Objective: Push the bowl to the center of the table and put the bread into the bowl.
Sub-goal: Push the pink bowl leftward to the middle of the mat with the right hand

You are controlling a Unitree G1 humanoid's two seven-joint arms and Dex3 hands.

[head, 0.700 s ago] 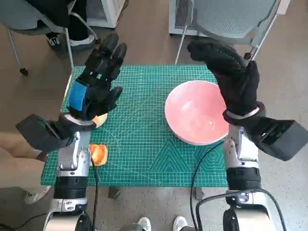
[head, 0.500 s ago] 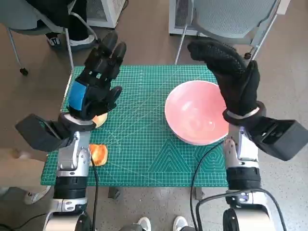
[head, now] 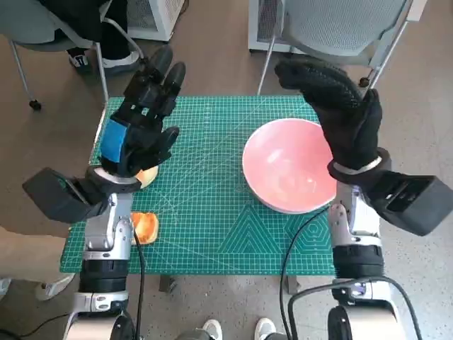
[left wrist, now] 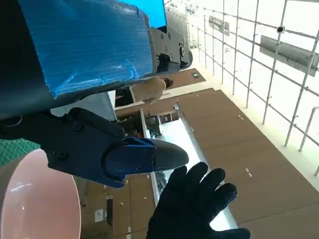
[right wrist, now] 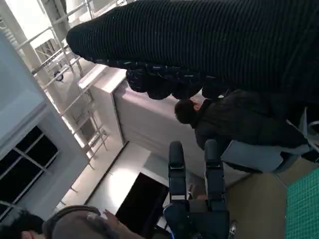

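Head view, with both wrist views. The pink bowl stands on the green cutting mat toward the right side of the desk, off centre. The right robot hand is raised above the bowl's far right rim, fingers extended and apart, holding nothing; it does not touch the rim. The left robot hand hovers over the mat's left part, likewise spread and empty. One piece of bread lies near the mat's left front corner; a second pale piece shows just under the left robot hand's wrist.

Step in hand, as judged: the push has not begun. The next move calls for lowering the right robot hand against the bowl's outer right wall and sliding it leftward to the middle.

Compared with the earlier frames, hands, bowl and bread are practically unchanged; only a person's clothing at the lower left edge has shifted.
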